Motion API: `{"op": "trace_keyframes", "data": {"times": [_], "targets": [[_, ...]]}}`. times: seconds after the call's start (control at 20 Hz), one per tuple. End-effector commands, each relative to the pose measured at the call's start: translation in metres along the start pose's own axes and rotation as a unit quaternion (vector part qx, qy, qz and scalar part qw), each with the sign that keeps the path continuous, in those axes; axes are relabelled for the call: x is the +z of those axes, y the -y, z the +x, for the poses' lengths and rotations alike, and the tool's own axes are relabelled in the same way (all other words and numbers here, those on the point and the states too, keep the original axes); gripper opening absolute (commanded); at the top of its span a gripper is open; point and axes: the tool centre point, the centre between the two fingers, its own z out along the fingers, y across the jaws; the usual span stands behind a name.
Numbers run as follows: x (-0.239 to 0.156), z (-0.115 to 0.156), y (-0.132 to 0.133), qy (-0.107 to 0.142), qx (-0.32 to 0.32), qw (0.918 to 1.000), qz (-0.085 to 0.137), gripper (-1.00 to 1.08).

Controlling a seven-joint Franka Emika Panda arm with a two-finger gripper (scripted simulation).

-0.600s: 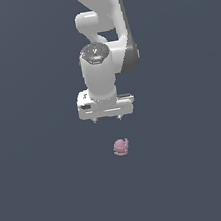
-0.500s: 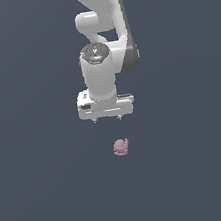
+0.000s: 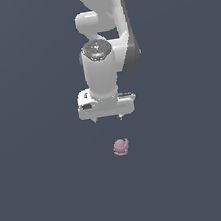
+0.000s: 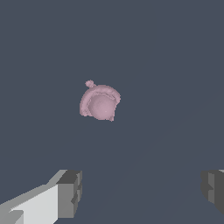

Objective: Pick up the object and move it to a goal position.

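Note:
The object [image 3: 121, 147] is a small dusty-pink lumpy rounded thing with little knobs, lying on the dark grey floor. In the wrist view the object [image 4: 99, 103] sits ahead of the fingers, outside the gap between them. My white gripper [image 3: 108, 118] hangs above the floor, just beyond the object in the exterior view and apart from it. Its fingers [image 4: 70, 192] stand wide apart, so the gripper [image 4: 142, 190] is open and holds nothing.
The white arm [image 3: 104, 42] rises to the exterior view's upper edge. A plain dark grey floor [image 3: 49, 193] fills everything else in view.

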Motion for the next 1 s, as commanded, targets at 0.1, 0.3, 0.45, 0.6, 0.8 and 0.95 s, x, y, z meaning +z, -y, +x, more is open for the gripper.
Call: {"op": "trace_keyframes", "data": {"times": [0.1,0.3,0.45,0.6,0.8,0.95], "targets": [[0.001,0.001,0.000,0.000,0.001,1.0000,0.000,1.00],[0.007,0.007,0.003,0.000,0.008,1.0000,0.001,1.00],[0.015,0.014,0.007,0.000,0.018,0.9998,0.002,1.00],[0.026,0.023,0.012,0.000,0.032,0.9995,0.003,1.00],[0.047,0.038,0.022,0.001,0.056,0.9984,0.006,1.00],[0.062,0.047,0.029,0.001,0.072,0.9974,0.008,1.00]]}}
